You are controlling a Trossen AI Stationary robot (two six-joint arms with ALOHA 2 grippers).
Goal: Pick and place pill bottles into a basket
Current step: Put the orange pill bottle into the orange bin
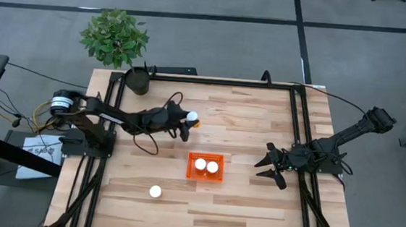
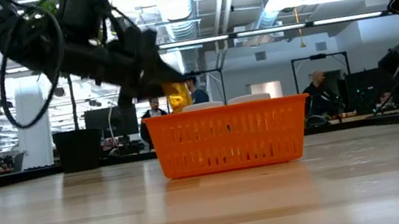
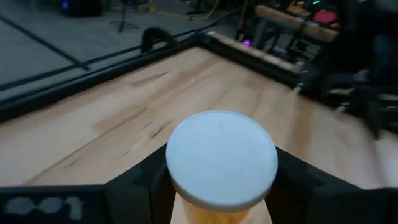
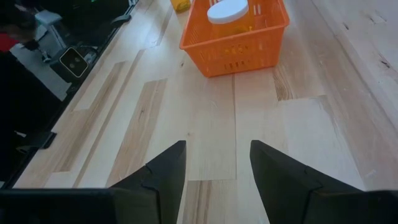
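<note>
Two bottles are seen standing in the basket; a third is gripped above the table by the left gripper, a fourth stands near the front edge. The right gripper is held wide beside the basket.

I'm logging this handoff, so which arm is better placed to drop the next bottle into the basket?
Left. Its tool is shut on a pill bottle, lifted above the table near the basket. The right tool waits open and empty at the table's right edge.
</note>
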